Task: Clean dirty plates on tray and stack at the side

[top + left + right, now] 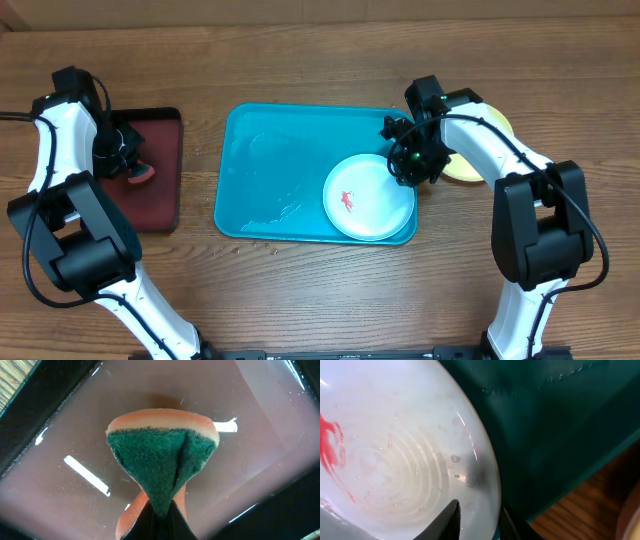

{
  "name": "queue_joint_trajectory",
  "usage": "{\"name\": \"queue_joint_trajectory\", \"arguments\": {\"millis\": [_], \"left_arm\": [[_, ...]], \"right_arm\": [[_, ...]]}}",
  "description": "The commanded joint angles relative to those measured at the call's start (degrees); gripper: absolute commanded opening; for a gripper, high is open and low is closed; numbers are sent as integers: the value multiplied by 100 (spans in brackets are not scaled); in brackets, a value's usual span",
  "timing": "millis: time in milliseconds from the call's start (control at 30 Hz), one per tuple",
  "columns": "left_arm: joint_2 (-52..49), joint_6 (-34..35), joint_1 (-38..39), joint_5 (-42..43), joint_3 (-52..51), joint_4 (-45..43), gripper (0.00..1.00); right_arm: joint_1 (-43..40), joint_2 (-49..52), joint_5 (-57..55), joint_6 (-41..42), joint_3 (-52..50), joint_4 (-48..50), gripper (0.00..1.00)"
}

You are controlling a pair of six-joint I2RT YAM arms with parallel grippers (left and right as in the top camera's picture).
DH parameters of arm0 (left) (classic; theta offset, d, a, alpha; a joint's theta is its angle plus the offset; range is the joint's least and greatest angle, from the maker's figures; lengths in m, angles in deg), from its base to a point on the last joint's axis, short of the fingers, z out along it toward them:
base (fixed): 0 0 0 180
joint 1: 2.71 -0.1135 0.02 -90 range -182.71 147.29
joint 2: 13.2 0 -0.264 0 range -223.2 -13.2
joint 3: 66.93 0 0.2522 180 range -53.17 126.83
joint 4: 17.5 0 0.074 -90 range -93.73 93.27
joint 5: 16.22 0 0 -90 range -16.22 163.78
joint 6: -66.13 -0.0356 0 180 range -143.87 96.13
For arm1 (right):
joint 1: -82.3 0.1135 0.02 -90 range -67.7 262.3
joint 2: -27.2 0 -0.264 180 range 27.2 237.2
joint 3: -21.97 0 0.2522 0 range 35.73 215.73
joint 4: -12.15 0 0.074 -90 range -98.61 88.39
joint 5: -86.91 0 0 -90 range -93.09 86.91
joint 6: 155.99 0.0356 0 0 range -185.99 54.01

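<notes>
A white plate with a red smear lies in the right front corner of the turquoise tray. My right gripper is at the plate's far right rim. In the right wrist view one finger rests inside the white plate and the other outside its rim, so the gripper is closing on that rim over the tray. A yellow-green plate lies on the table right of the tray, partly hidden by the right arm. My left gripper is shut on a green-and-orange sponge.
The sponge hangs over a dark red tray at the table's left. The blue tray's left half looks wet. Bare wood table lies in front of both trays.
</notes>
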Motion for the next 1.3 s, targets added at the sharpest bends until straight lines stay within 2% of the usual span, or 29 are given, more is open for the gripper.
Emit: {"name": "queue_joint_trajectory", "arguments": {"millis": [0, 67, 200, 300, 667, 833, 1000, 1267], "left_arm": [[50, -118, 28, 149, 31, 4, 4], [50, -131, 28, 190, 31, 0, 4], [50, -131, 28, 190, 31, -7, 4], [50, -133, 28, 188, 31, -9, 4], [50, -280, 28, 188, 31, -57, 5], [50, -284, 28, 186, 31, -63, 4], [50, -280, 28, 188, 31, -66, 4], [-52, -256, 76, 219, 9, -127, 4]], "right_arm": [[33, -210, 55, 162, -254, 177, 27], [33, -210, 57, 273, -326, 245, 25], [33, -210, 57, 704, -330, 468, 9], [52, -210, 131, 1034, -330, 643, 4], [570, -186, 509, 2643, -332, 1670, 4], [892, -44, 498, 3082, -332, 2153, 4], [1045, 205, 306, 4039, -332, 2542, 4], [1207, 297, 273, 4223, -332, 2863, 4]]}}
